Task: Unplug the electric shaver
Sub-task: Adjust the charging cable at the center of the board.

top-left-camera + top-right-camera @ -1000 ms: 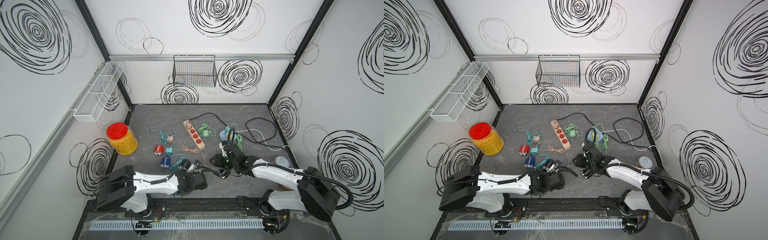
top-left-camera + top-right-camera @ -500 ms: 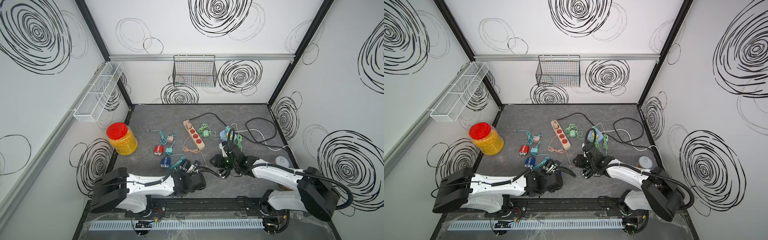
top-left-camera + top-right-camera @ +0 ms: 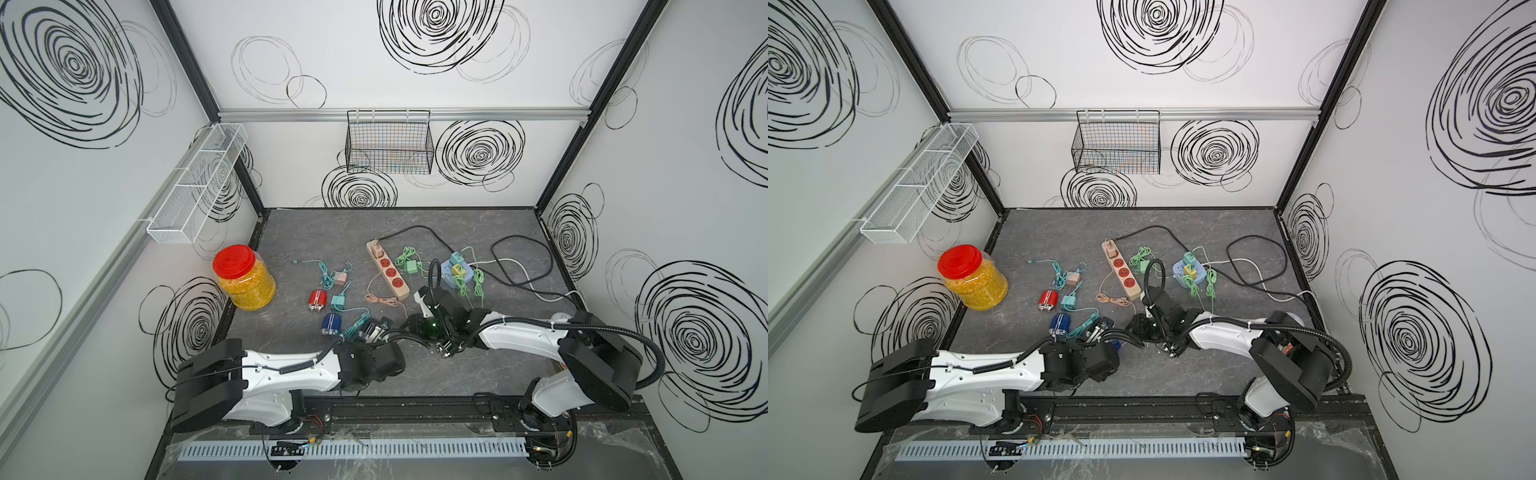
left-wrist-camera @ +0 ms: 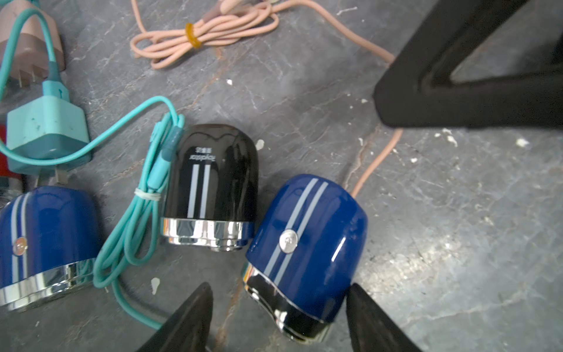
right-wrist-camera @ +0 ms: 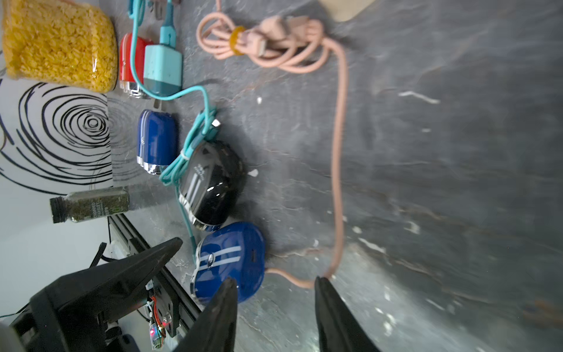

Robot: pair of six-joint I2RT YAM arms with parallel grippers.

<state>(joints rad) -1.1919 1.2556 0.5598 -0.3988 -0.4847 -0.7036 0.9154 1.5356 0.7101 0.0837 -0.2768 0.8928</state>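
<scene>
From the left wrist you get what the arm hides in both top views. The glossy dark-blue, dome-shaped electric shaver (image 4: 304, 237), with two pale stripes and a chrome collar, lies on the grey, stone-patterned table (image 4: 457, 228). It sits between the black wedge fingers of your left pincer (image 4: 280, 286). That pincer stands wide and straddles the shaver, one finger against its side.

The right wrist also shows the cable end. The salmon-pink rubbery cable (image 5: 339, 152) meets the shaver's rounded end, but you cannot tell whether its plug is seated there. Your right pincer (image 5: 274, 279) is partly spread, with that cable passing between its fingers, and it grips nothing. This view alone also shows a small clear bottle of dark green flakes with a black cap (image 5: 91, 204).

Count four shavers there, all the same dome shape:
- The blue one at your left pincer.
- A second blue shaver (image 5: 157, 137).
- A shiny black shaver with white stripes (image 5: 213, 186), touching the first.
- A red shaver (image 5: 129, 61).

A matte teal cable bundle (image 4: 137, 213), cinched with a white tie, lies beside the black one. A boxy teal charger (image 4: 45, 131) sits near it.

The top views add what the wrists miss or show only in part:
- Two socket blocks: a long beige power strip with three red outlets (image 3: 388, 270) and a round pale-blue socket hub (image 3: 446, 280).
- One clear jar of yellow grains with a red lid (image 3: 245, 278).
- Two wire baskets on the walls: a black wire basket (image 3: 388, 141) and a long white wire basket (image 3: 199, 183).
</scene>
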